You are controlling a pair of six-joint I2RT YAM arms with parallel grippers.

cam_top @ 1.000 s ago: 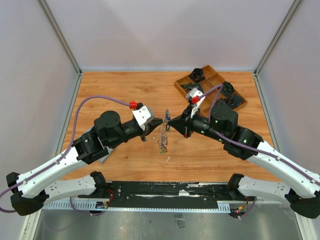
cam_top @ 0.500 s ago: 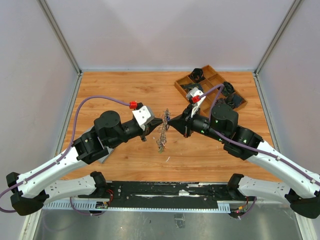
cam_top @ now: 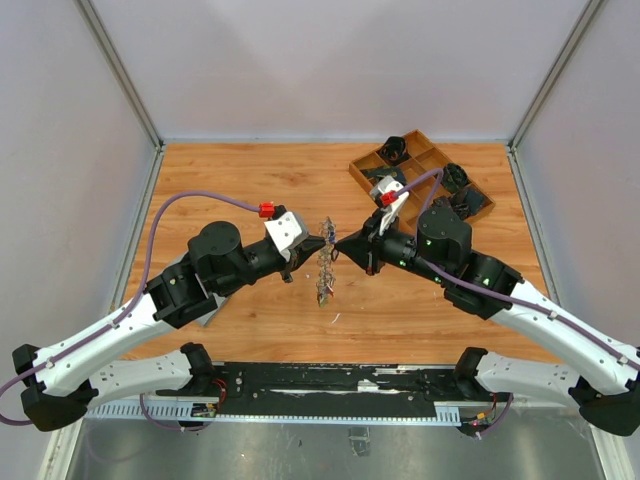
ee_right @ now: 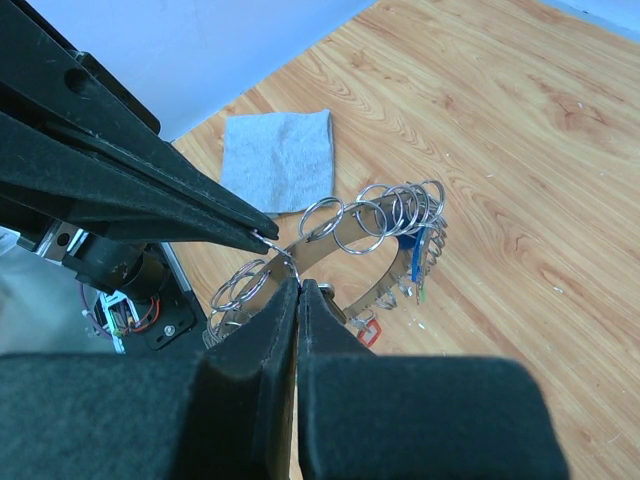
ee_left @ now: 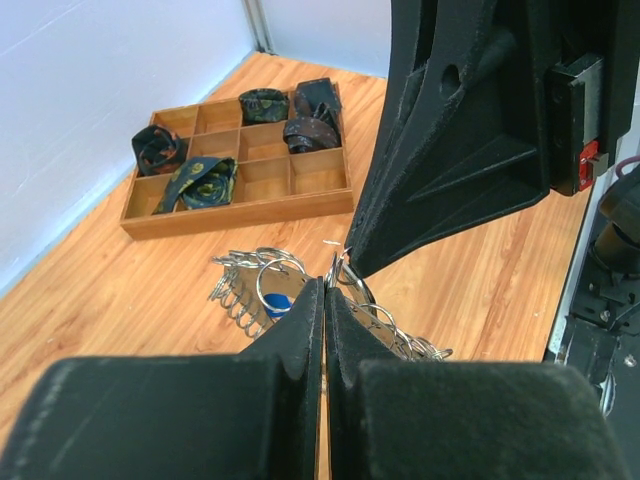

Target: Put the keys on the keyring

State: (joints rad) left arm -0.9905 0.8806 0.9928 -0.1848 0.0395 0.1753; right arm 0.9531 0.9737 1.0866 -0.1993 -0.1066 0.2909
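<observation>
The keyring (cam_top: 324, 268) hangs on edge above the middle of the table, between my two grippers. It is a silver band (ee_right: 338, 238) strung with several small wire rings (ee_left: 243, 292) and keys with blue (ee_right: 414, 256) and red (ee_right: 367, 331) tags. My left gripper (cam_top: 321, 241) is shut, its tips (ee_left: 326, 284) pinching a thin wire ring at the top of the keyring. My right gripper (cam_top: 339, 243) is shut too. Its tips (ee_right: 298, 284) nip the same thin wire (ee_right: 281, 256) a finger's width away. The two grippers almost touch.
A wooden compartment tray (cam_top: 363, 177) holding dark rolled items stands at the back right, also in the left wrist view (ee_left: 238, 212). A grey cloth (ee_right: 279, 160) lies flat on the table under the left arm. A small pale bit (cam_top: 336, 318) lies below the keyring.
The right gripper and wrist have barely moved. The keyring hangs at about the same height. Both grippers stay shut.
</observation>
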